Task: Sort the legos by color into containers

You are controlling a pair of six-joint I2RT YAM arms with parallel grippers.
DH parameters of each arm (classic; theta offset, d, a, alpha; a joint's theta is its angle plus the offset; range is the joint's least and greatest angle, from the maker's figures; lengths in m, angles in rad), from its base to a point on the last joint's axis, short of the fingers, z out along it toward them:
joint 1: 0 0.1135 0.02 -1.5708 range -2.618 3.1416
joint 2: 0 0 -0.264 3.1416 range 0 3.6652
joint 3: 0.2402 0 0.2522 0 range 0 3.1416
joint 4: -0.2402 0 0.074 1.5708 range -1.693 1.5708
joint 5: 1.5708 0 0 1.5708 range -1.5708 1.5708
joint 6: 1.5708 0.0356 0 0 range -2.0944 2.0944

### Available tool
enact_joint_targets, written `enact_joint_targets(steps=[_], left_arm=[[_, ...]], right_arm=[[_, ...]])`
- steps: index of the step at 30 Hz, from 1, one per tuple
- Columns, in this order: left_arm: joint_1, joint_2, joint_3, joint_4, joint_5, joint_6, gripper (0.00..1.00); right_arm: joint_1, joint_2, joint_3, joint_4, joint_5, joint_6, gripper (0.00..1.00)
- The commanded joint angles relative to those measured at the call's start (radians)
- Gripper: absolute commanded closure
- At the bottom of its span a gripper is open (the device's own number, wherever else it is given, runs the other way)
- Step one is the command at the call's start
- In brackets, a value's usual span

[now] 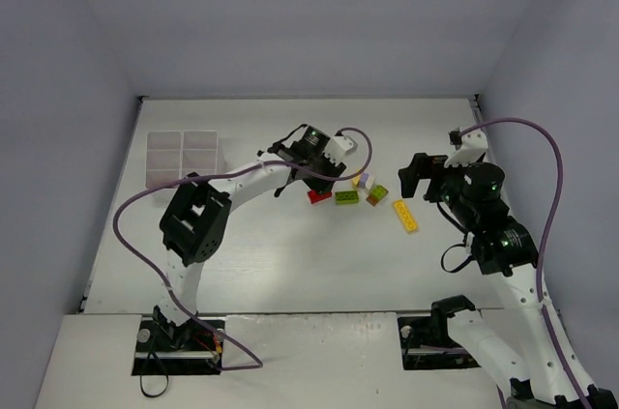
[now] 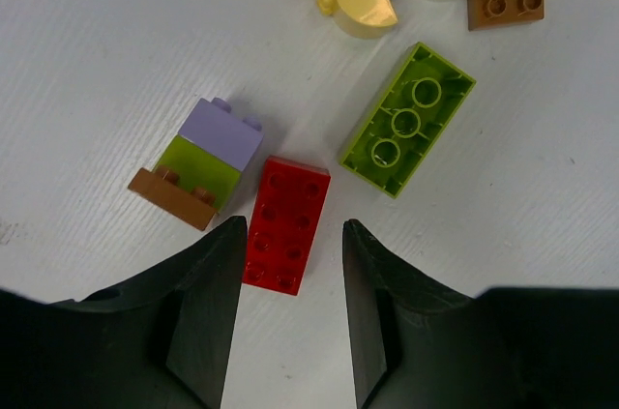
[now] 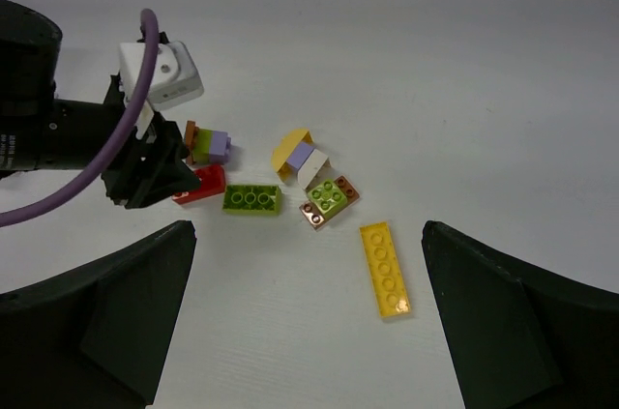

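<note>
The left gripper [image 2: 290, 269] is released, its black jaws spread either side of the small red studded plastic brick [image 2: 286, 223]. An upturned lime green brick [image 2: 406, 119] lies just right of the red brick, and a lilac, lime and brown stack [image 2: 198, 162] lies just behind it. The long flat yellow brick [image 3: 385, 269] lies further right, near the right gripper [image 3: 308, 254], whose jaws are also wide apart. The white plastic tray [image 1: 184, 156] with six compartments sits well to the left of the red brick.

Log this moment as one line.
left pincer open, fingertips flanking red brick | right pincer open, holding nothing | white tray: no bricks seen
</note>
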Motion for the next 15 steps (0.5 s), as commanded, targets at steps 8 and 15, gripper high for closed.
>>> enact_joint_targets(steps=[8, 15], left_arm=[[-0.017, 0.076, 0.12, -0.067, -0.011, 0.015, 0.61], [-0.026, 0.119, 0.146, -0.09, -0.015, 0.013, 0.61]], right_arm=[[0.007, -0.028, 0.034, 0.02, 0.025, 0.01, 0.0], [0.007, -0.022, 0.036, 0.02, 0.022, 0.01, 0.0]])
